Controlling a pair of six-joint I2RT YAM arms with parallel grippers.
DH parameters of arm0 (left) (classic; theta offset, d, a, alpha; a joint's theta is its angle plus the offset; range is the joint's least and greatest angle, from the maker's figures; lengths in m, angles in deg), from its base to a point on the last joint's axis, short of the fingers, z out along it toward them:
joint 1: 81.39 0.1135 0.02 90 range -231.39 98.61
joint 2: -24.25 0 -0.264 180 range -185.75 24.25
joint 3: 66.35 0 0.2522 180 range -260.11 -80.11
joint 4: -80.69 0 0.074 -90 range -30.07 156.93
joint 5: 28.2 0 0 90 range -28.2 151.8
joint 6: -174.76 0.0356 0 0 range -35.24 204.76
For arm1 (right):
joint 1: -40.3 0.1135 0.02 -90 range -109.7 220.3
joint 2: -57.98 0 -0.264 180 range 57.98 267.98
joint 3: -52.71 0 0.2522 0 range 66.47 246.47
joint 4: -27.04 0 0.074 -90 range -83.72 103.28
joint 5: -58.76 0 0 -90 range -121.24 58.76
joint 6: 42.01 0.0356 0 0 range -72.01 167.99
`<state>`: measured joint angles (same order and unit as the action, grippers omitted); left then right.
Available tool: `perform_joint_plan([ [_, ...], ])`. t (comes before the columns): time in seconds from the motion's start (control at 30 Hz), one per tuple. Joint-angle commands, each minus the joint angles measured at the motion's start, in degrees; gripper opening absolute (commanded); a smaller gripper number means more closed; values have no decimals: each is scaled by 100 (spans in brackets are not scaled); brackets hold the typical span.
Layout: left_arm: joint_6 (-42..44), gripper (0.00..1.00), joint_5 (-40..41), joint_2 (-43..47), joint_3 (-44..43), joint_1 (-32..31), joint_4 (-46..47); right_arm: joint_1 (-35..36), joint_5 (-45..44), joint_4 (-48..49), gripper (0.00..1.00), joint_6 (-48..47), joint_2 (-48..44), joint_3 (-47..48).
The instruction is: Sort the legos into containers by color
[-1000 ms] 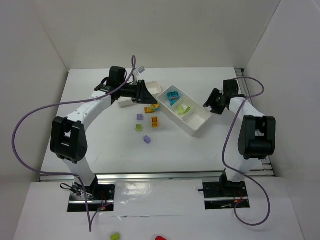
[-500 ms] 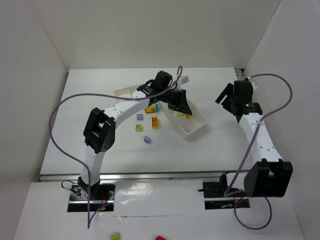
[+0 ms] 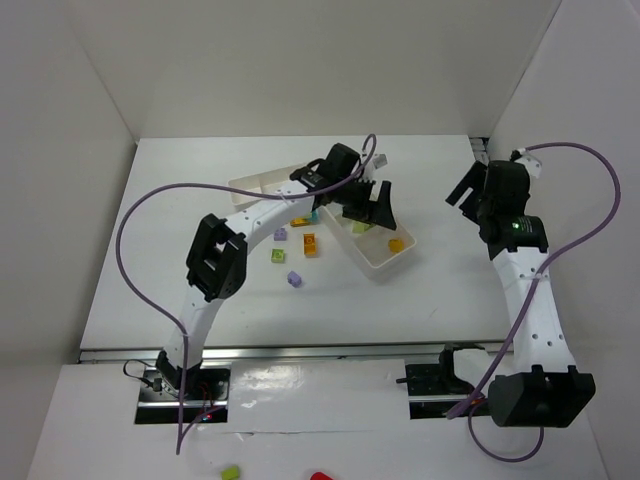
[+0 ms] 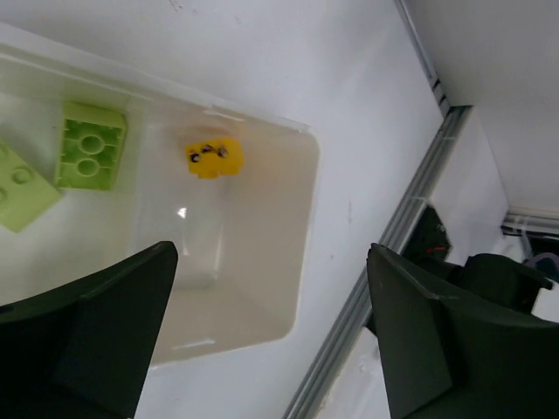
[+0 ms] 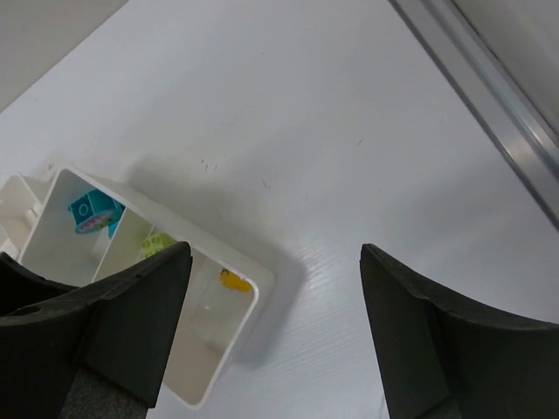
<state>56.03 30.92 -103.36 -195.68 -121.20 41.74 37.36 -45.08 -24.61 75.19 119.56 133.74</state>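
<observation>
My left gripper [image 3: 372, 212] hangs open over the right-hand container [image 3: 372, 264], a white three-part tray. A yellow lego [image 4: 214, 159] lies loose in the tray's end compartment [image 4: 301, 227], clear of the jaws [image 4: 271, 332]. Two lime green legos [image 4: 90, 147] lie in the middle compartment and a teal lego [image 5: 92, 212] in the far one. My right gripper [image 3: 462, 188] is open and empty, raised to the right of that tray [image 5: 258, 307]. On the table left of the tray lie an orange lego [image 3: 309, 242], a lime green one [image 3: 277, 256] and two pale purple ones [image 3: 294, 278].
A second white tray [image 3: 255, 185] lies at the back left, partly under my left arm. A silver rail [image 4: 384, 253] runs along the table's right edge, and another along the near edge [image 3: 320, 350]. White walls enclose the table on three sides.
My left gripper moved right along the tray and opened, and the yellow lego now lies in the end compartment. My right arm rose and swung back, and its jaws opened.
</observation>
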Motion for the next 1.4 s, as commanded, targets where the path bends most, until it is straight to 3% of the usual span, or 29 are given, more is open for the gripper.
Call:
perform_joint_plan([
  [0.0, 147, 100, 396, 508, -247, 9, -380, -31, 459, -149, 85, -347, 21, 155],
  [0.07, 253, 97, 730, 780, -81, 9, -750, 30, 715, 53, 85, -469, 91, 155],
  [0.13, 307, 79, 1327, 1447, 714, 157, -751, 240, 944, 210, 85, -523, 239, 216],
  [0.2, 167, 71, 1645, 1966, 1367, 472, -751, 765, 1146, 317, 84, -611, 389, 339],
  [0.27, -18, 71, 1900, 2730, 2191, 763, -751, 1276, 1218, 317, 84, -663, 722, 549],
  [0.37, -98, 78, 2435, 3608, 2958, 1361, -803, 2611, 745, 317, 85, -611, 1320, 779],
  [0.4, -176, 78, 2611, 3803, 3092, 1510, -855, 3249, 743, 317, 87, -611, 1521, 945],
  [0.47, -308, 82, 3173, 4138, 3372, 1914, -918, 3824, 270, 195, 94, -471, 2224, 1261],
  [0.6, -301, 97, 3062, 4543, 3646, 2670, -918, 4976, -486, 422, 97, -216, 3034, 1641],
  [0.83, -247, 99, 2728, 4420, 3752, 3374, -1357, 4926, -66, 1099, 92, 268, 3974, 1464],
  [1.1, -194, 96, 2472, 4473, 4042, 3480, -1304, 4874, -30, 1090, 91, 154, 5442, 2247],
  [1.27, -142, 94, 2331, 4420, 4095, 3480, -1251, 4820, -30, 1143, 80, 154, 5996, 2704],
  [1.37, -89, 93, 2270, 4359, 4095, 3480, -1251, 4820, -224, 1143, 59, 154, 6120, 2897],
])
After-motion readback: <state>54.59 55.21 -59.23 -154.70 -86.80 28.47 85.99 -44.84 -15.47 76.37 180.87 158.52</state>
